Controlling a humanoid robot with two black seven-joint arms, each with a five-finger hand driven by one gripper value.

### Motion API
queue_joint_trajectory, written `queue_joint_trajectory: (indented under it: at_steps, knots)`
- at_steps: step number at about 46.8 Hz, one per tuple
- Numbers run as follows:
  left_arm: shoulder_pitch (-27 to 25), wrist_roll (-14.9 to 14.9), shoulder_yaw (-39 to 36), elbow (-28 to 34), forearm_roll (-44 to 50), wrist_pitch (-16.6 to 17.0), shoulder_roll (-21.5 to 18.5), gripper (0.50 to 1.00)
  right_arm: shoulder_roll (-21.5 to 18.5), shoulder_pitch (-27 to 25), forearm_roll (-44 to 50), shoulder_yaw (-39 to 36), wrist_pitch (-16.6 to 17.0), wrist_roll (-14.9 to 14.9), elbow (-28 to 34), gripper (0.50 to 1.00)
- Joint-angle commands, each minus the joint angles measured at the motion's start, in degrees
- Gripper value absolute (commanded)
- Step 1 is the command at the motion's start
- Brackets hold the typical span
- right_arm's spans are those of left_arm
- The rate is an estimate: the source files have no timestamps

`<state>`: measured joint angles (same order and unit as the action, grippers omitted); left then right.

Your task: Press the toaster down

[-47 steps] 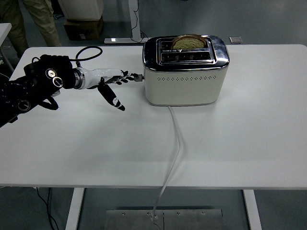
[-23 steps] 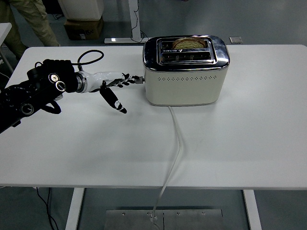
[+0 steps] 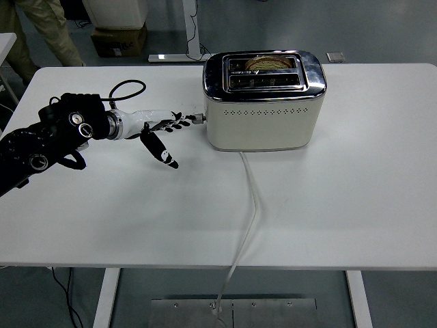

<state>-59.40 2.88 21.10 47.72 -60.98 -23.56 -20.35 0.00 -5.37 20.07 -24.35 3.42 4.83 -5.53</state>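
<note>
1. One white rectangular table (image 3: 328, 205) carries the scene.
2. One cream, chrome-topped two-slot toaster (image 3: 263, 109) stands at the table's far centre. It looks rigid and fairly heavy, so it should stay put under a downward push.
3. One black robot left arm with a white-and-black left hand (image 3: 160, 126) reaches in from the left. Fingers are extended, grasping nothing; fingertips (image 3: 184, 117) touch the small lever (image 3: 198, 117) on the toaster's left end. Contact there only; it looks small and possibly slippery.
4. One white power cord (image 3: 249, 205) trails toward the near edge.
5. One bread slice (image 3: 268, 63) sits low in the rear slot.
</note>
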Motion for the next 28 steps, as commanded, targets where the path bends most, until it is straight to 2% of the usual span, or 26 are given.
queue_joint_trajectory:
  at_steps: [1, 19, 28]
  knots:
    - [0.2, -0.1, 0.0, 0.0, 0.1, 0.0, 0.0, 1.000, 0.0, 0.0, 0.1, 0.0, 0.0, 0.0, 0.0, 1.000]
    - [0.3, -0.1, 0.2, 0.1, 0.5, 0.0, -1.1, 1.000, 0.0, 0.0, 0.1, 0.0, 0.0, 0.0, 0.0, 1.000]
    - [-1.2, -0.5, 0.3, 1.0, 2.5, -0.6, -5.8, 1.000, 0.0, 0.0, 0.1, 0.0, 0.0, 0.0, 0.0, 1.000]
